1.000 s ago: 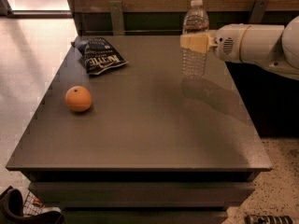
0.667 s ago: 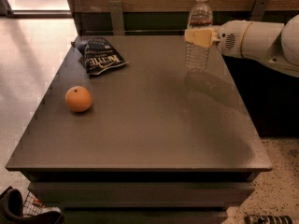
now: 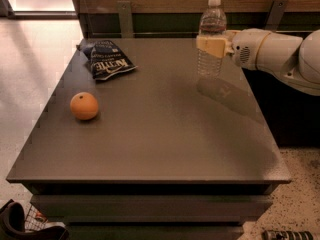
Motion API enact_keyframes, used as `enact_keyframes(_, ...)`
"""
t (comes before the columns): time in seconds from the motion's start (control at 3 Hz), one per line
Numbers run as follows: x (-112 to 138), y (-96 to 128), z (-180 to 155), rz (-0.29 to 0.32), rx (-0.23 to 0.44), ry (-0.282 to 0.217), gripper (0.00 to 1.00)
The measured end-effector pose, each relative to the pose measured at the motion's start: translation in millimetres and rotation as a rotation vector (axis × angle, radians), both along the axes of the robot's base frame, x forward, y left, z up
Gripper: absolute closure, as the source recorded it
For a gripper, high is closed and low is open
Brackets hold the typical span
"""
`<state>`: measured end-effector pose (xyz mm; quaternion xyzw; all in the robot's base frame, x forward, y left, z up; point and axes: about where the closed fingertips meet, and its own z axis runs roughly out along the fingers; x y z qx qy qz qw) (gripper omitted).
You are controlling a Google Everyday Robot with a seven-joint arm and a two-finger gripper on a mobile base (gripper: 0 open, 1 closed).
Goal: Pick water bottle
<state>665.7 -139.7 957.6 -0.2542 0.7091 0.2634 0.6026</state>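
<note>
The water bottle is clear and ribbed with a white cap and a dark label band. It stands upright at the far right of the grey table, its base at or just above the surface. My gripper reaches in from the right on a white arm. Its tan fingers are shut around the middle of the bottle. The part of the bottle behind the fingers is hidden.
An orange lies at the left of the table. A dark chip bag lies at the far left. A wooden wall with metal brackets runs behind the table. A cart or basket is on the floor at the lower left.
My gripper has shifted slightly to the right with the bottle held in it. It rose a little and has come back down a touch. The orange and the bag have not moved.
</note>
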Motion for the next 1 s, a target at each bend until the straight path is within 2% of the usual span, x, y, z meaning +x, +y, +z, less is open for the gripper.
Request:
enact_keyframes(0.33,-1.3,6.8,-3.5,0.054,-0.025,-0.107,1.00)
enact_keyframes(0.67,-1.3,10.3,-8.5,0.094,-0.051,-0.157,1.00)
enact_keyframes(1.0,-0.9,10.2,-24.2,0.110,-0.065,-0.170,1.00)
